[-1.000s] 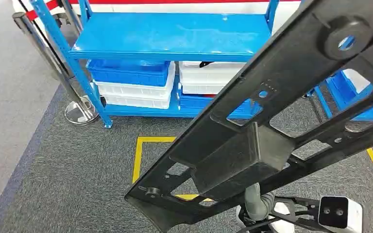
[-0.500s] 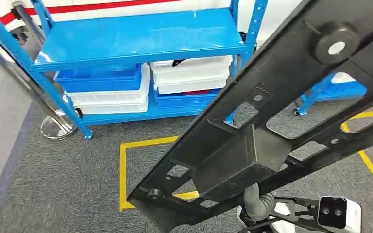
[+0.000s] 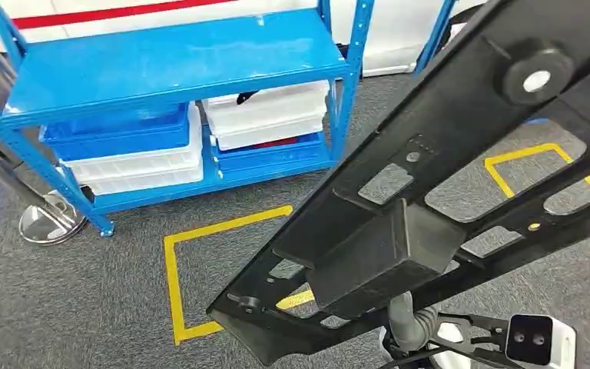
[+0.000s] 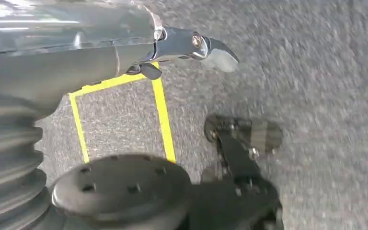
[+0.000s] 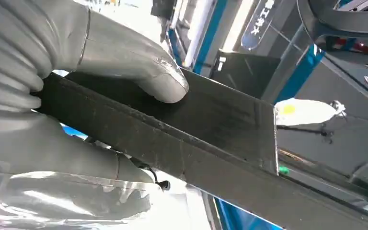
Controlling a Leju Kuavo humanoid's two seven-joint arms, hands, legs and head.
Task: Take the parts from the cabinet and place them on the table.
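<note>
Right wrist view: right hand [image 5: 52, 91] grips black part [image 3: 430, 184] edge

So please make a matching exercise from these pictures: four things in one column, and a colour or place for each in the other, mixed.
Things:
1. long part
2. rack
3. floor lines
4. right hand

Colour or place:
a. yellow
b. black
c. gripping the part's edge
d. blue

Pairs: 1-b, 2-d, 3-a, 4-c
</note>
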